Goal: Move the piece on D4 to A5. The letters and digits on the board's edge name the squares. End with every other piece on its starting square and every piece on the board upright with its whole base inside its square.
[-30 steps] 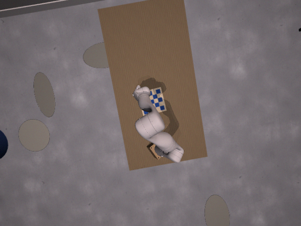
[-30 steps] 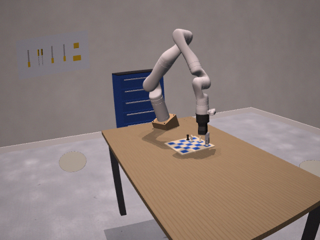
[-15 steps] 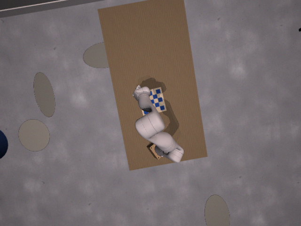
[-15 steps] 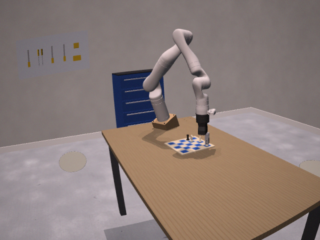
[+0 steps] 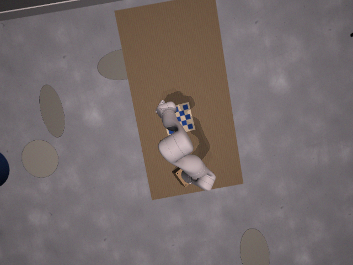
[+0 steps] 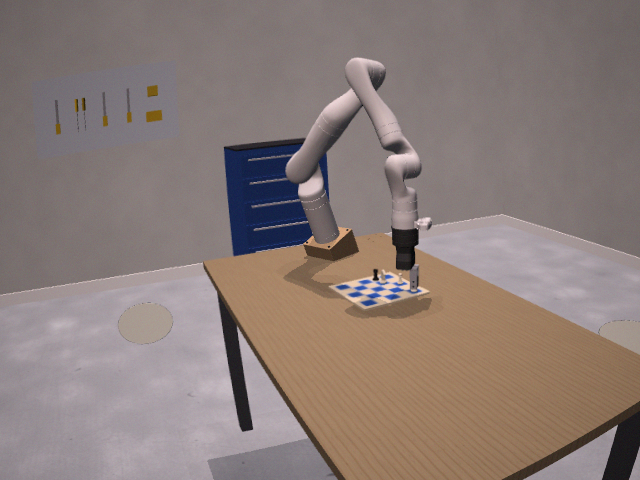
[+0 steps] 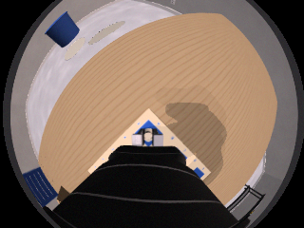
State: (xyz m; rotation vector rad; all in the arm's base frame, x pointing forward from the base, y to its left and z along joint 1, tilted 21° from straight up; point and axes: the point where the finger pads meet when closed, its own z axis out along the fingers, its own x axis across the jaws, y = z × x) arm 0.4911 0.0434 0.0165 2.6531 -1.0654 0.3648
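A small blue-and-cream chessboard [image 6: 379,293] lies on the wooden table; it also shows in the overhead view [image 5: 184,117], partly under the arm. My gripper [image 6: 414,281] points straight down over the board's right corner and is shut on a small pale chess piece [image 6: 413,284], low over a corner square. In the wrist view the piece [image 7: 148,137] shows between the fingers above a blue corner square. A black piece [image 6: 375,273] and two pale pieces [image 6: 383,275] [image 6: 400,277] stand upright along the board's far edge. I cannot read the square labels.
The arm's wooden base block [image 6: 330,243] sits on the table behind the board. A blue drawer cabinet [image 6: 268,194] stands behind the table. The table's right edge runs close beyond the board.
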